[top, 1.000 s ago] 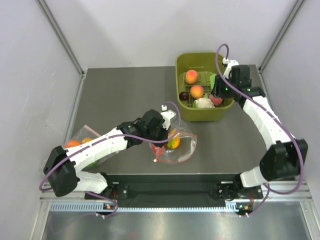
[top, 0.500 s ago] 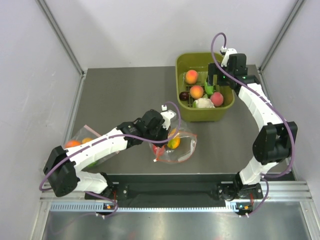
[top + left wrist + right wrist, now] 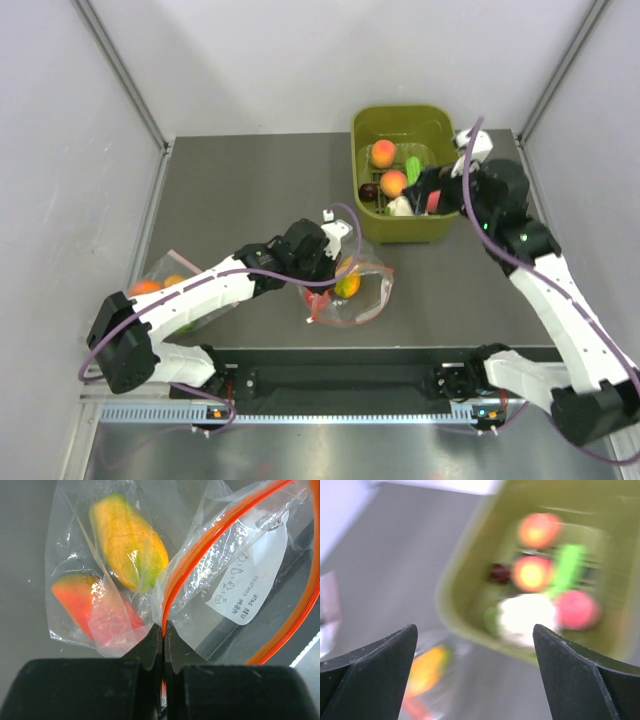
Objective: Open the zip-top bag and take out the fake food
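Observation:
The zip-top bag (image 3: pixel 352 298) lies near the table's front, its orange-red zip strip (image 3: pixel 210 545) gaping open. My left gripper (image 3: pixel 322 280) (image 3: pixel 163 630) is shut on that strip at the mouth's edge. Inside the bag lie a yellow-orange piece (image 3: pixel 127 542) and a red piece (image 3: pixel 87 607) of fake food. My right gripper (image 3: pixel 425 195) (image 3: pixel 474 627) hangs open and holds nothing, over the near right side of the green bin (image 3: pixel 405 232). In the bin lie the white cauliflower (image 3: pixel 527 615), a green piece (image 3: pixel 567 567) and a glossy red piece (image 3: pixel 576 609).
The bin also holds two peaches (image 3: pixel 383 152) (image 3: pixel 394 183) and a dark plum (image 3: pixel 369 190). A second clear bag (image 3: pixel 165 278) with orange fruit lies at the table's left edge, partly under the left arm. Walls close in on both sides.
My right gripper opened in the bin, left the red piece there, and has risen above the bin. The left arm and bag have not moved.

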Controlling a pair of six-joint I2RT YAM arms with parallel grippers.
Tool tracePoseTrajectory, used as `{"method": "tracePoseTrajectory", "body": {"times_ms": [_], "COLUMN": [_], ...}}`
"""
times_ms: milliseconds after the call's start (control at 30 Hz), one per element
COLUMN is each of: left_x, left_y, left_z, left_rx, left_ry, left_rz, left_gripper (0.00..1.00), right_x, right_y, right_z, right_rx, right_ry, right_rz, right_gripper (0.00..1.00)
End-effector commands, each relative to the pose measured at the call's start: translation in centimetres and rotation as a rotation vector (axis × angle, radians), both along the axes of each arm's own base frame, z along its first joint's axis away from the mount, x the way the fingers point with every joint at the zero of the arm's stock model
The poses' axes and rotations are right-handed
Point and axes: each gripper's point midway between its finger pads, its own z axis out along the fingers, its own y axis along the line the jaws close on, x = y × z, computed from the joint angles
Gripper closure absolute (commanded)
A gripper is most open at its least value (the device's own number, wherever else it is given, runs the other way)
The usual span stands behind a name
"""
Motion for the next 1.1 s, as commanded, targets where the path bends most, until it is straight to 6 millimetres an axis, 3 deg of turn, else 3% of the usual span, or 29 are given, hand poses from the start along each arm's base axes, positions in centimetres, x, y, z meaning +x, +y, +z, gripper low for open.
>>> {"method": "tracePoseTrajectory", "body": {"times_ms": [0, 167, 233, 300, 433, 533, 633, 767, 1067], "left_x": [1.1, 1.3, 1.4, 1.5, 1.5, 1.4, 1.3, 1.3, 1.2], "left_y": [-0.5, -0.3, -0.3, -0.2, -0.1, -0.2, -0.3, -0.3, -0.2], "left_z": [2.6, 2.8, 3.0, 3.2, 3.5, 3.5, 3.4, 3.5, 3.9], "left_rx": [-0.048, -0.051, -0.05, -0.051, -0.059, -0.063, -0.065, -0.068, -0.076], "left_ry": [-0.083, -0.104, -0.107, -0.116, -0.125, -0.122, -0.116, -0.115, -0.124], "left_rz": [0.008, 0.02, 0.023, 0.028, 0.029, 0.025, 0.018, 0.018, 0.021], "left_gripper": [1.0, 1.0, 1.0, 1.0, 1.0, 1.0, 1.0, 1.0, 1.0], "right_x": [-5.1, -11.8, -13.6, -15.9, -20.1, -20.7, -19.5, -17.0, -13.8], "right_y": [5.8, 11.7, 12.9, 14.8, 18.1, 19.5, 20.0, 19.6, 17.6], "right_z": [0.2, -2.8, -4.7, -5.1, -7.4, -9.3, -11.2, -13.7, -17.2], "right_rx": [0.078, 0.141, 0.165, 0.187, 0.183, 0.158, 0.133, 0.057, -0.066], "right_ry": [-0.006, 0.11, 0.172, 0.189, 0.274, 0.313, 0.345, 0.358, 0.35], "right_rz": [0.216, 0.453, 0.491, 0.571, 0.685, 0.68, 0.61, 0.468, 0.243], "right_gripper": [0.04, 0.14, 0.2, 0.24, 0.26, 0.26, 0.27, 0.29, 0.27]}}
